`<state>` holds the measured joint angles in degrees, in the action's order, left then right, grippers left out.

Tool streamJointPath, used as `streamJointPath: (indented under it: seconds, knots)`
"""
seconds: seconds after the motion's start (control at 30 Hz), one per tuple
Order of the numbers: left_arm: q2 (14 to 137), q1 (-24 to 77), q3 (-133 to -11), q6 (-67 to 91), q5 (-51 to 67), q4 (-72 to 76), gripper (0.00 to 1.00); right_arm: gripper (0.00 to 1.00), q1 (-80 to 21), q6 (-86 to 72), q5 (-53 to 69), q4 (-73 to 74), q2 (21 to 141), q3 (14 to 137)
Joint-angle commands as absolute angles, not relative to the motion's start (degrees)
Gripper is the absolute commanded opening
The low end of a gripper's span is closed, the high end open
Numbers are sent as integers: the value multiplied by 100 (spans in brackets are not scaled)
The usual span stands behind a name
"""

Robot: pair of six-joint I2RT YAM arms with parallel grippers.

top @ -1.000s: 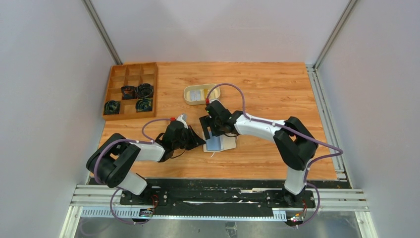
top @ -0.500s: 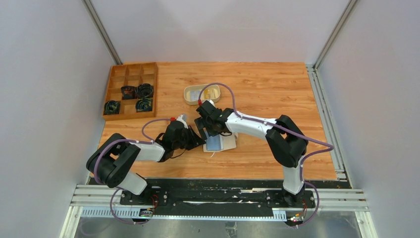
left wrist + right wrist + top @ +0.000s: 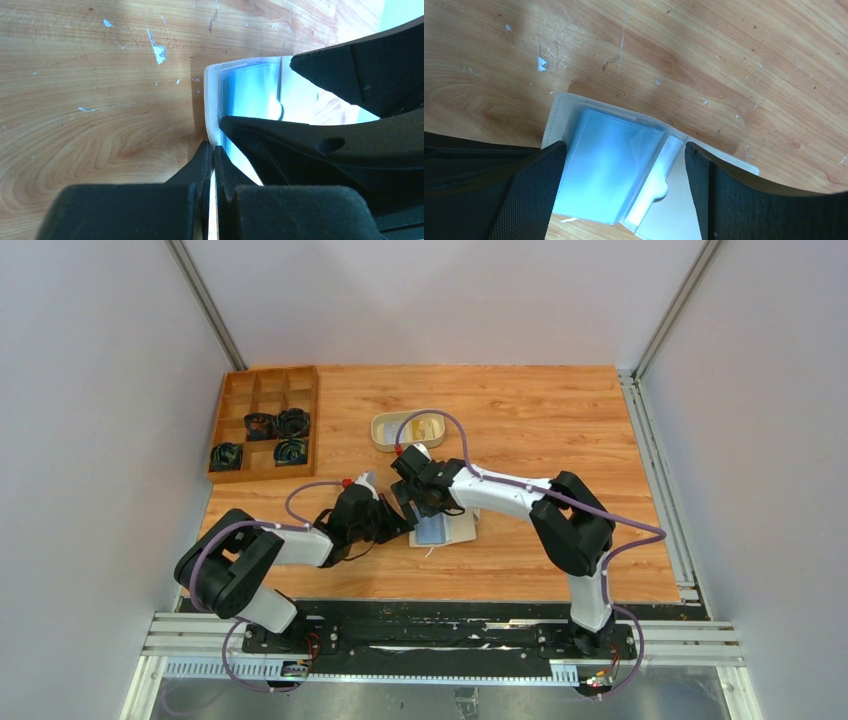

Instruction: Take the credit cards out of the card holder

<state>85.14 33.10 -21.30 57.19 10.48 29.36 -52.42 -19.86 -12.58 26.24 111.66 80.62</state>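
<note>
Black right gripper [image 3: 424,506] has slid a touch closer to the oval tray [image 3: 384,440] than it was a second ago, and that arm's elbow has swung left along with it. The card holder [image 3: 447,530] hasn't budged. It sits just on the arm-base side of the oval tray, lying open and flat. Its long axis runs left-right across the table, with the pale blue pockets on the left half and the cream flap on the right.

The left gripper [image 3: 212,150] is the same as before, pinched tight on the cream left edge of the card holder. The right gripper's fingers [image 3: 529,195] are spread wide with nothing in them, straddling the blue pockets. Two credit cards [image 3: 427,428] lie inside the oval tray, one whitish and one yellow-orange.
</note>
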Motion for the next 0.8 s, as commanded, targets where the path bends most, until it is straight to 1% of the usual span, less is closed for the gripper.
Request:
streamJointPath:
  seconds: [0.0, 0.33, 0.77]
  knots:
    - [8493, 3331, -2014, 5816, 723, 2935, 0, 91, -5326, -1892, -1547, 2971, 11143, 7847]
    - [7995, 3325, -1852, 5941, 78, 2495, 0, 92, -5317, -1928, -1725, 3006, 10943, 7570]
    - [7697, 3326, -1684, 6123, -367, 2285, 0, 92, -5320, -1797, -1696, 3039, 10520, 7398]
